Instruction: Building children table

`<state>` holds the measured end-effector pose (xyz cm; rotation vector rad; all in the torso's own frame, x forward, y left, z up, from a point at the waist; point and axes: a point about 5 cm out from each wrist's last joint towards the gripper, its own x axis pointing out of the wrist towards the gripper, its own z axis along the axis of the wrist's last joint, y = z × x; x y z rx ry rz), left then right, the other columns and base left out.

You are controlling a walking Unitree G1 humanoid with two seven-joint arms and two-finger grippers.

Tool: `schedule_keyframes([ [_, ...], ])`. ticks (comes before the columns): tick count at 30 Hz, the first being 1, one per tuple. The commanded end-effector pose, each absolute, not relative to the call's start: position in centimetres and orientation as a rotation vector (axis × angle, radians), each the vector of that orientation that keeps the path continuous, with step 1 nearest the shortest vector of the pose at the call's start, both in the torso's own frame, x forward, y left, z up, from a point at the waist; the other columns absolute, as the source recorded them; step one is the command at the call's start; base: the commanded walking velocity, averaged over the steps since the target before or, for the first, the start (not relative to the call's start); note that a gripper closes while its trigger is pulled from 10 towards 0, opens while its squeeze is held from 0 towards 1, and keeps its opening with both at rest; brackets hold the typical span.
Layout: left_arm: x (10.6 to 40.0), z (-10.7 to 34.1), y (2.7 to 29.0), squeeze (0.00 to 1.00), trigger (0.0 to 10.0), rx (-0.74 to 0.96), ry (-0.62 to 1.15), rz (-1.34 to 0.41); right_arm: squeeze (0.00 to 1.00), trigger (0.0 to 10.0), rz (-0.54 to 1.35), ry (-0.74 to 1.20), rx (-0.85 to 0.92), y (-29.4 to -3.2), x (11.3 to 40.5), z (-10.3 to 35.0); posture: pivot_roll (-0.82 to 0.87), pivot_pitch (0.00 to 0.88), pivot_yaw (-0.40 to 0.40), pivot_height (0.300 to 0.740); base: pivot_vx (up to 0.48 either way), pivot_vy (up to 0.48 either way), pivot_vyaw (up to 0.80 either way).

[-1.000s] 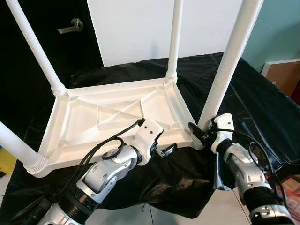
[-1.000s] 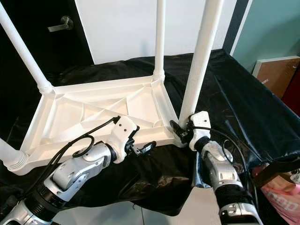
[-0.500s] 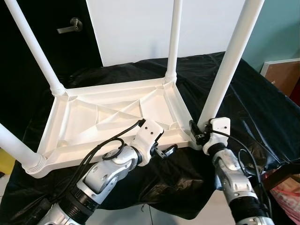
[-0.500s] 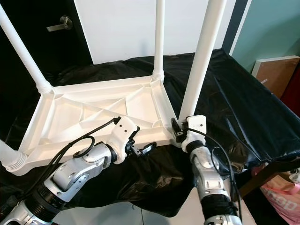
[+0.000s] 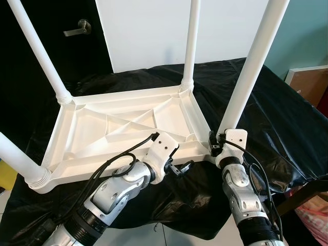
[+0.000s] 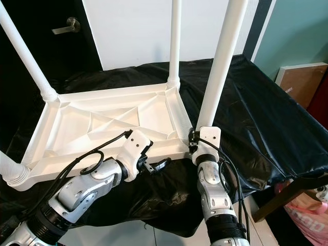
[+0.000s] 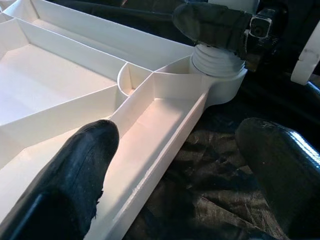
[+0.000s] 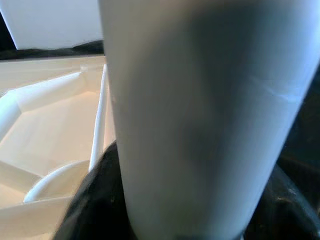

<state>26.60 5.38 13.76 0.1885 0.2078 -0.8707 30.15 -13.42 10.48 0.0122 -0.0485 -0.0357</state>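
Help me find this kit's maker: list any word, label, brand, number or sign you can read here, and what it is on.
None can be read.
The upturned white tabletop and its legs are plain.
The pink bag at the frame's corner carries some print, cut off and too blurred to read.

1 white tabletop, upside down on 1 black cloth. 4 white legs: near-right leg, far-right leg, far-left leg, near-left leg. 2 grippers: left gripper, right gripper. 1 door handle. 1 brown board at right.
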Motion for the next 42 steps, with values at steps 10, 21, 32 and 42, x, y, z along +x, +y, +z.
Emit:
schedule_keyframes([
  [10,25.5,13.8,4.9,0.00,10.0,0.186,0.230,-1.062,1.00,10.0,-0.041,-0.004,0.009,-13.8,29.9,9.9,-0.12,0.000,-0.003,0.740,0.000,0.000,0.00],
  [21,25.4,13.8,4.6,0.00,10.0,0.175,0.228,-1.061,1.00,10.0,0.182,-0.081,0.023,-15.0,29.8,11.3,-0.12,0.000,-0.021,0.740,0.000,0.000,0.00],
  [32,25.3,13.8,4.4,0.00,10.0,0.160,0.228,-1.055,0.00,10.0,0.489,-0.050,-0.085,-17.1,30.6,12.2,-0.11,0.000,-0.017,0.740,0.000,0.000,0.00],
  [42,25.3,14.0,4.8,0.00,10.0,0.165,0.231,-1.046,0.00,8.3,0.652,0.017,-0.156,-17.8,31.2,12.1,-0.10,0.000,-0.006,0.740,0.000,0.000,0.00],
])
